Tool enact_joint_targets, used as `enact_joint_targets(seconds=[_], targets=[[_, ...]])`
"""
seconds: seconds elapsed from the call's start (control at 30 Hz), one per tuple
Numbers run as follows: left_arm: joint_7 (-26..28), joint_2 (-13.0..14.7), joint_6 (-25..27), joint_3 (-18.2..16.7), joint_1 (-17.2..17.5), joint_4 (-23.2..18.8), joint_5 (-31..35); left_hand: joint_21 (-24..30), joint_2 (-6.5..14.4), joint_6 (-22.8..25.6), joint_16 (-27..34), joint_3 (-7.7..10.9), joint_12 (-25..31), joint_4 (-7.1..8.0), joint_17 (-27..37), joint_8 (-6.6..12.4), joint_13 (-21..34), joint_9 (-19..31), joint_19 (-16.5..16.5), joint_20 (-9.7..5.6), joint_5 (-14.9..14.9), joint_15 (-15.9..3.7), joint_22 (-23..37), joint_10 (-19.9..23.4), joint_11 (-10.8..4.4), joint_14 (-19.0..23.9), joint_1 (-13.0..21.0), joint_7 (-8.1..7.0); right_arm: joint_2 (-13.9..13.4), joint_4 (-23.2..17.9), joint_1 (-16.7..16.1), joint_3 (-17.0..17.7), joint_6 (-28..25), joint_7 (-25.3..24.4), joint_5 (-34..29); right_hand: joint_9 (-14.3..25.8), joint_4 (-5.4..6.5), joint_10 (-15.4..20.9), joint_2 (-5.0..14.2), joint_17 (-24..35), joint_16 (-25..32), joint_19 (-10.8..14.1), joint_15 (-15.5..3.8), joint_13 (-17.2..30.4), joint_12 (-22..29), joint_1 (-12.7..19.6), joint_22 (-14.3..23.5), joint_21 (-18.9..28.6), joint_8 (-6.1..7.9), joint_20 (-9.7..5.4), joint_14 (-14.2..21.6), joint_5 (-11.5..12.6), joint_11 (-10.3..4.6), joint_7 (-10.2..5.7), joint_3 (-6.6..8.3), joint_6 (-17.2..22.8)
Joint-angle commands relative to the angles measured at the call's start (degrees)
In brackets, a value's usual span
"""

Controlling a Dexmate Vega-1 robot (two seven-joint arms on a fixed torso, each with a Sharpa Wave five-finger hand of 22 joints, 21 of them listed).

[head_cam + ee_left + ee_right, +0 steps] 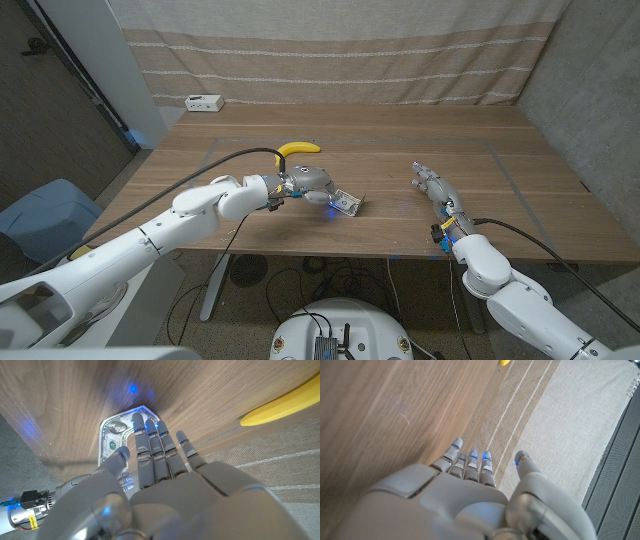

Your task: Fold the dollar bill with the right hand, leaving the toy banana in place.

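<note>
One left hand (308, 185) pressing dollar bill (346, 203) — fingers partly bent; toy banana (297, 149) behind; right hand (432, 184) released.

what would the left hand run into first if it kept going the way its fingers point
The dollar bill: the left hand already has its fingertips over it, probably touching. Past the bill, the line looks like bare table; the toy banana lies off to the side.

The table (520, 200) was matt, grained wood; the dollar bill (116, 430) thin printed paper; the toy banana (297, 149) smooth yellow plastic; both hands' shells glossy grey plastic.
</note>
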Motion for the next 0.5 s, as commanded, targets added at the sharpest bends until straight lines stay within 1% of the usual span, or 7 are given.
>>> enact_joint_targets(seconds=[0.03, 0.07, 0.23, 0.27, 0.33, 0.37, 0.5], targets=[[-1.5, -0.2, 1.5, 0.8, -0.3, -0.1, 1.3, 0.3, -0.4, 0.3, -0.1, 0.10, -0.2, 0.30, -0.1, -0.09, 0.1, 0.0, 0.4, -0.29, 0.0, -0.10, 0.1, 0.4, 0.13, 0.3, -0.2, 0.07, -1.5, -2.1, -0.9, 0.3, -2.6, 0.0, 0.0, 0.3, 0.25, 1.0, -0.32, 0.2, 0.7, 0.7, 0.22, 0.3, 0.2, 0.6, 0.3, -0.2, 0.04, 0.14, 0.8, 0.1, 0.29, 0.28, 0.07, 1.0], [-1.6, -0.3, 1.6, 0.9, -0.4, -0.1, 1.3, 0.4, -0.5, -0.3, -0.4, 0.22, -0.5, 0.36, -0.3, -0.46, 0.0, -0.1, 0.4, -0.29, 0.0, -0.15, 0.2, 0.1, 0.30, 0.0, -0.4, 0.18, -1.6, -2.3, -1.0, 0.3, -2.8, 0.1, 0.1, 0.3, 0.26, 1.2, -0.33, 0.2, 0.7, 0.8, 0.25, 0.3, 0.2, 0.6, 0.3, -0.2, 0.08, 0.12, 0.8, 0.1, 0.35, 0.38, 0.07, 1.1], [-0.5, -0.6, 0.7, 1.2, -0.6, 0.6, 1.5, 0.4, -0.7, -1.7, -1.8, 0.60, -1.7, 0.48, -0.9, -1.63, -0.5, -0.3, -0.1, 0.01, 0.0, -0.06, 0.2, -1.7, -0.06, -1.9, -0.8, -0.08, -2.1, -2.8, -1.3, 0.4, -3.4, 0.1, 0.1, 0.3, 0.30, 1.4, -0.38, 0.2, 0.8, 1.1, 0.34, 0.3, 0.3, 0.6, 0.3, -0.3, 0.24, 0.19, 1.1, 0.1, 0.47, 0.84, 0.06, 1.8], [-0.2, -0.7, 0.5, 1.3, -0.7, 0.7, 1.6, 0.3, -0.7, -2.6, -2.2, 0.75, -2.2, 0.51, -1.1, -2.15, -0.6, -0.3, -0.4, 0.11, 0.0, -0.04, 0.2, -2.4, -0.38, -2.6, -0.9, -0.22, -2.2, -2.8, -1.4, 0.4, -3.2, 0.1, 0.0, 0.3, 0.30, 1.5, -0.39, 0.2, 0.8, 1.1, 0.39, 0.3, 0.3, 0.6, 0.3, -0.3, 0.25, 0.21, 1.1, 0.1, 0.47, 0.83, 0.06, 1.8], [0.7, -0.8, -0.1, 1.3, -0.7, 1.0, 1.9, 0.2, -0.7, -2.8, -2.6, 0.88, -2.4, 0.45, -1.2, -2.37, -0.7, -0.4, -0.7, 0.16, 0.0, -0.26, 0.2, -2.7, -0.41, -3.0, -1.0, -0.07, -2.1, -2.8, -1.5, 0.5, -3.1, 0.0, -0.1, 0.3, 0.29, 1.5, -0.40, 0.2, 0.8, 1.2, 0.38, 0.3, 0.3, 0.6, 0.3, -0.3, 0.24, 0.25, 1.1, 0.1, 0.52, 0.84, 0.06, 1.8], [0.8, -0.9, -0.4, 1.4, -0.8, 1.1, 1.7, 0.2, -0.7, -3.4, -2.9, 0.97, -2.8, 0.41, -1.3, -2.75, -0.7, -0.4, -0.8, 0.15, 0.0, -0.44, 0.2, -3.2, -0.53, -3.5, -1.0, -0.37, -2.1, -2.9, -1.6, 0.6, -3.1, -0.1, 0.0, 0.3, 0.29, 1.5, -0.41, 0.2, 0.8, 1.2, 0.40, 0.3, 0.3, 0.6, 0.3, -0.3, 0.26, 0.28, 1.2, 0.1, 0.49, 0.87, 0.06, 1.9], [0.0, -1.3, -0.5, 1.7, -1.3, 1.4, 1.4, 0.2, -0.8, -3.5, -3.1, 0.97, -3.0, 0.50, -1.4, -2.95, -0.8, -0.4, -0.9, 0.11, 0.0, -0.51, 0.2, -3.5, -0.56, -3.6, -1.2, -0.69, -2.1, -2.8, -1.8, 0.7, -2.8, 0.0, 0.1, 0.3, 0.28, 1.6, -0.45, 0.2, 0.8, 1.2, 0.40, 0.3, 0.3, 0.6, 0.3, -0.3, 0.29, 0.33, 1.2, 0.1, 0.56, 0.86, 0.05, 2.1]])
